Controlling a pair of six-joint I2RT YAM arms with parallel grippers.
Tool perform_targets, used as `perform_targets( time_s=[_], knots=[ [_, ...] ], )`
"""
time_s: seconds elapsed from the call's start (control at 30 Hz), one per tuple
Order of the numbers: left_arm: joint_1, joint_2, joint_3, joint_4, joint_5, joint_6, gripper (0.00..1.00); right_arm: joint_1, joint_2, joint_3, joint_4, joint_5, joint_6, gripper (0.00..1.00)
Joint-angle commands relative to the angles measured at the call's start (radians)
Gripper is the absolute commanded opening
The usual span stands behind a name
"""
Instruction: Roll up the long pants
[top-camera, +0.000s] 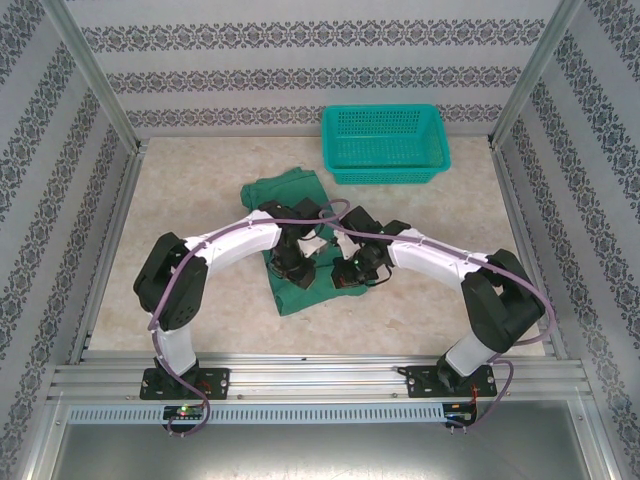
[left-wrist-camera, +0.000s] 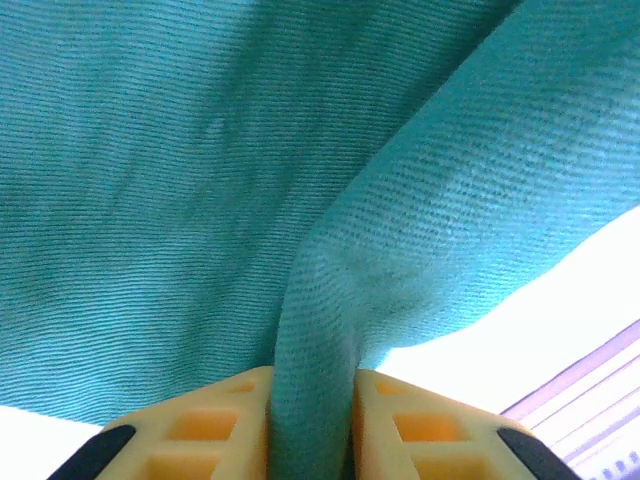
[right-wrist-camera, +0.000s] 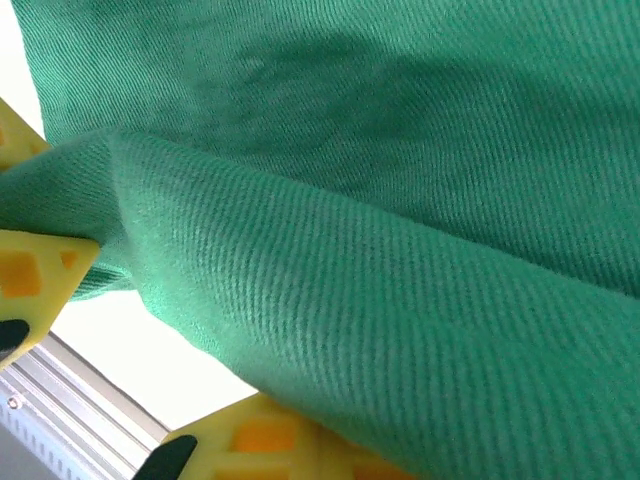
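Observation:
The long pants (top-camera: 290, 195) lie as a dark green bunched strip in the middle of the table, running from the far left toward the near side. My left gripper (top-camera: 292, 262) sits over the strip's near half. In the left wrist view, the left gripper (left-wrist-camera: 312, 425) is part open around a raised fold of the pants (left-wrist-camera: 200, 180), standing between its yellow fingers (left-wrist-camera: 215, 430). My right gripper (top-camera: 352, 272) is at the strip's right edge. In the right wrist view, a thick fold of the pants (right-wrist-camera: 400, 250) lies over the right gripper's (right-wrist-camera: 155, 325) nearly shut fingers (right-wrist-camera: 35, 270).
A teal mesh basket (top-camera: 385, 145) stands at the far edge, right of centre. Patterned walls with metal posts close in the table (top-camera: 430, 300) on three sides. An aluminium rail (top-camera: 320, 378) runs along the near edge by the arm bases.

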Motion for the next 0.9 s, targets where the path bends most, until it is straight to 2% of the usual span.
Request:
perform_targets(
  time_s=[0.0,0.3,0.57,0.73,0.8,0.87],
  knots=[
    [0.016,-0.021,0.006,-0.034,-0.101,0.033,0.21,-0.018,0.028,0.042,-0.009,0.031,-0.018,0.0],
    [0.036,0.046,0.066,-0.021,-0.258,0.029,0.17,-0.076,0.106,0.115,0.003,0.024,-0.029,0.0],
    [0.035,0.016,0.13,-0.013,-0.364,0.031,0.28,-0.12,0.206,0.195,0.025,0.025,-0.031,0.0],
    [-0.003,-0.066,0.069,0.013,-0.316,0.063,0.28,-0.131,0.296,0.247,0.044,0.026,-0.02,0.0],
    [-0.03,-0.124,0.013,0.036,-0.252,0.064,0.28,-0.132,0.323,0.257,0.06,0.012,-0.008,0.0],
    [-0.062,-0.186,-0.045,0.058,-0.248,0.047,0.29,-0.129,0.338,0.26,0.074,-0.001,0.009,0.0]
  ],
)
